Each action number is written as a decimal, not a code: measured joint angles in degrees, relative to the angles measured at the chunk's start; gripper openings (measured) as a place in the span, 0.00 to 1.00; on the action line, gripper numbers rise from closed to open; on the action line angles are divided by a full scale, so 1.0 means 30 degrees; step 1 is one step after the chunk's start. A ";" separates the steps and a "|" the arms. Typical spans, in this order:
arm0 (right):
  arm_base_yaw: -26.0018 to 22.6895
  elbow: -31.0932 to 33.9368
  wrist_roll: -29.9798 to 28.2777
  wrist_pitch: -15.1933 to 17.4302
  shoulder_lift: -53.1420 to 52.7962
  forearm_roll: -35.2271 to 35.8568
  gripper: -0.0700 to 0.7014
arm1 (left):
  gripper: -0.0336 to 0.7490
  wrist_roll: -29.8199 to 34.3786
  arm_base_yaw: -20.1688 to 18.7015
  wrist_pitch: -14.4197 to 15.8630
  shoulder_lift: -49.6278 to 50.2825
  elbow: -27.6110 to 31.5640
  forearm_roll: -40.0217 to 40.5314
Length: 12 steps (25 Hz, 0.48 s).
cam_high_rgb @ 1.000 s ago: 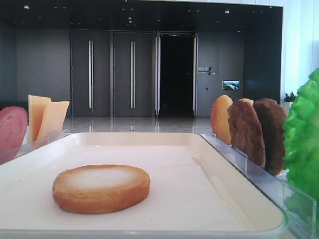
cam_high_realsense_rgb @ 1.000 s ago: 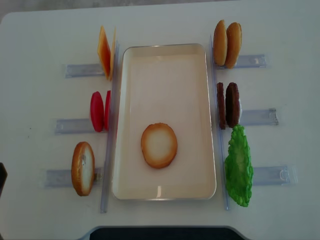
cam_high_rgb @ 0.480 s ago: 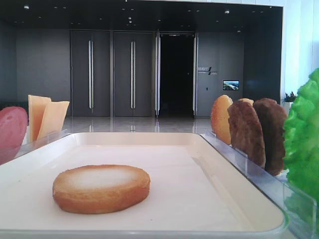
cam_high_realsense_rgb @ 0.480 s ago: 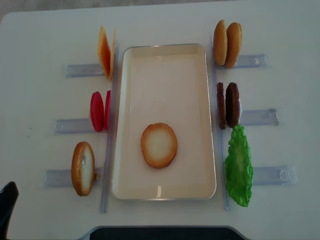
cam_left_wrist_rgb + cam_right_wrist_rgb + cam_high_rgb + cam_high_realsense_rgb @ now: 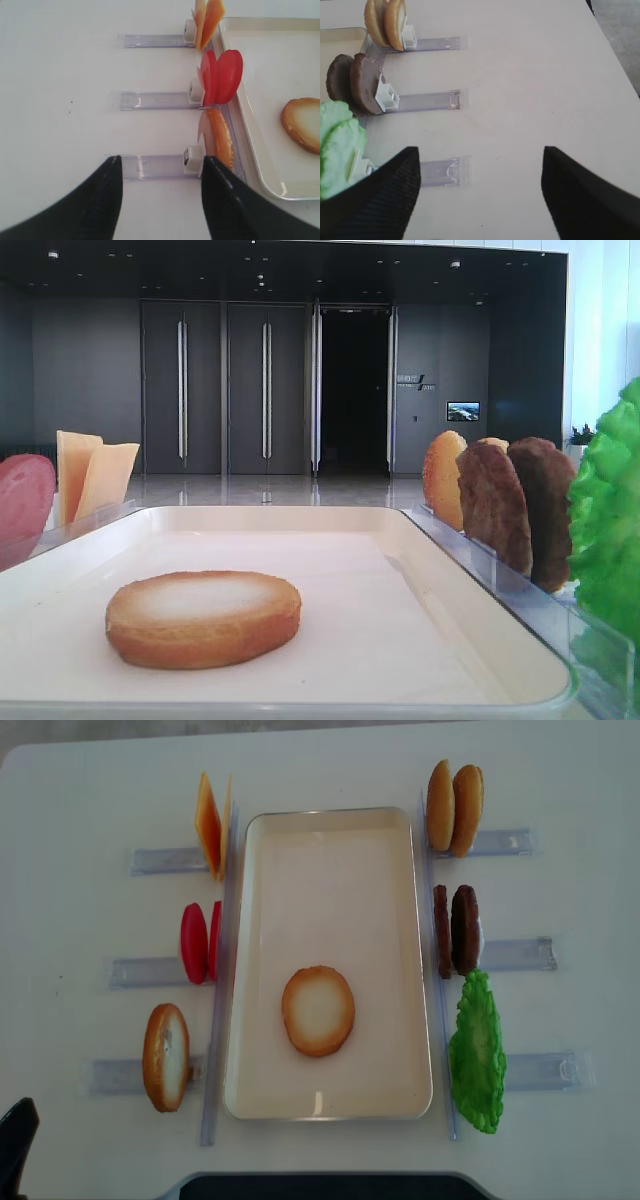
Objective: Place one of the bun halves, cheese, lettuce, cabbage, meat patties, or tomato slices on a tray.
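The left hand (image 5: 15, 1158) has edged into view at the worktop's near-left corner, fingers apart and empty. One bun half (image 5: 318, 1010) already lies flat on the tray (image 5: 330, 830); the other food stands untouched.

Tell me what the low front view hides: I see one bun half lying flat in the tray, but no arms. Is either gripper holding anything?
Observer: No. The left gripper is open and empty above the table, facing the clear holder where another bun half stands on edge.
Operator: And the right one?
Observer: The right gripper is also open and empty, over bare table beside the lettuce.
Operator: I make out only one tomato slice. Is that all?
Observer: There are two tomato slices, standing side by side in their holder just outside the tray.
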 joint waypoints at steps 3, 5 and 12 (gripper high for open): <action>0.0000 0.0000 0.0000 0.0000 0.0000 0.0000 0.76 | 0.54 0.0000 0.0000 0.0000 0.0000 0.0000 0.0000; 0.0000 0.0000 0.0000 0.0000 0.0000 0.0000 0.76 | 0.54 0.0000 0.0000 0.0000 0.0000 0.0000 0.0000; 0.0000 0.0000 0.0000 0.0000 0.0000 0.0000 0.76 | 0.54 0.0000 0.0000 0.0000 0.0000 0.0000 0.0000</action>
